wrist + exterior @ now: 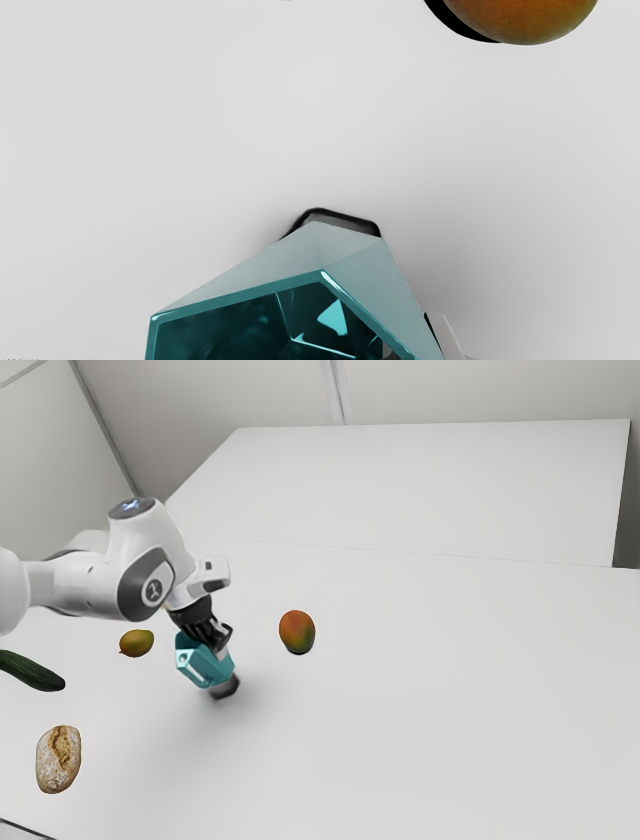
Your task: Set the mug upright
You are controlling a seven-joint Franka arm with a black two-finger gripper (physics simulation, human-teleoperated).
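Observation:
In the exterior view the black gripper [217, 643] is at the upper side of the teal mug [204, 664], which leans with its opening toward the exterior view's left. A dark patch lies at its lower end. In the wrist view the mug [240, 292] shows its angular opening, its narrower base farther from the camera. The gripper [418, 347] is shut on the mug's wall, one finger outside and a piece of the other seen inside the rim. The handle cannot be made out clearly.
A red-green mango [297, 631] rests toward the exterior view's right of the mug. On the other side are a yellowish fruit [137, 643], a cucumber [31, 671] and a bread roll [59, 759]. All are on the white table [430, 690].

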